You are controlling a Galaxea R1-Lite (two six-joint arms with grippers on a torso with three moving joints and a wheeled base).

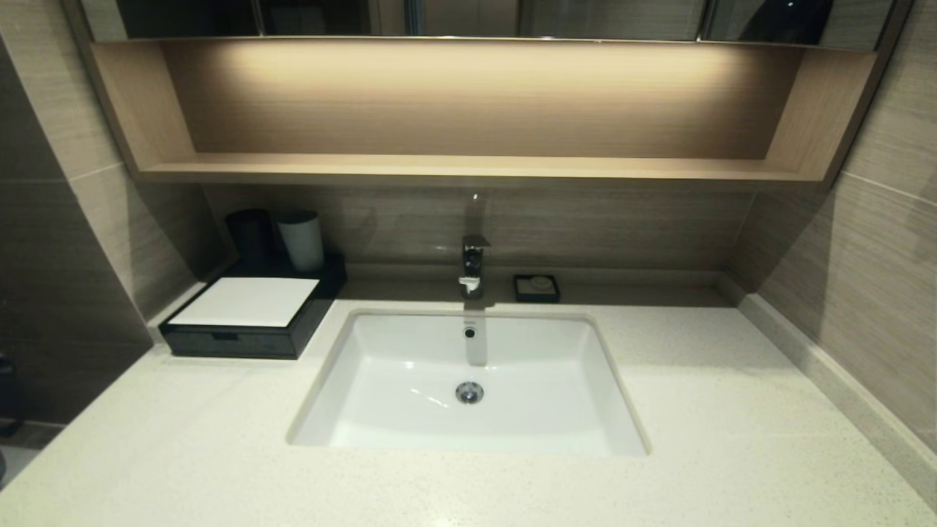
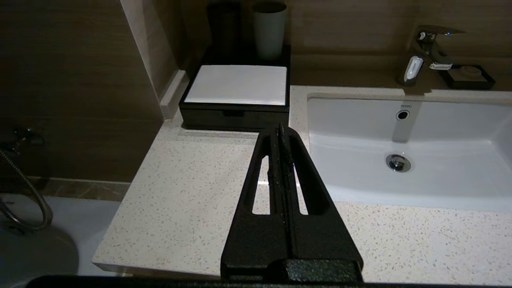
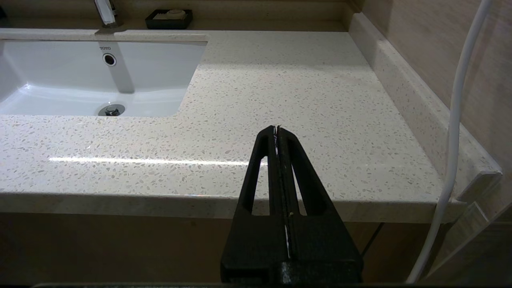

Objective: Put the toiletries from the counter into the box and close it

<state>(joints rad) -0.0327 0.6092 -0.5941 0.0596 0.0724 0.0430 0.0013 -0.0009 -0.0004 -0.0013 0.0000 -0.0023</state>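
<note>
The box (image 1: 249,316) (image 2: 236,96) sits at the counter's (image 1: 732,410) back left corner, black with a white top panel, its front drawer pushed in. The toiletries are out of view. My left gripper (image 2: 281,129) is shut and empty, held over the counter's left front, short of the box and beside the sink. My right gripper (image 3: 277,129) is shut and empty, hanging at the counter's (image 3: 300,88) right front edge. Neither arm shows in the head view.
A white sink (image 1: 468,439) (image 2: 456,188) (image 3: 48,94) is set into the counter's middle, with a chrome tap (image 1: 473,265) behind it. A small dark soap dish (image 1: 536,288) stands right of the tap. Two cups (image 1: 301,240) stand on the back part of the box. A wooden shelf (image 1: 468,170) hangs above.
</note>
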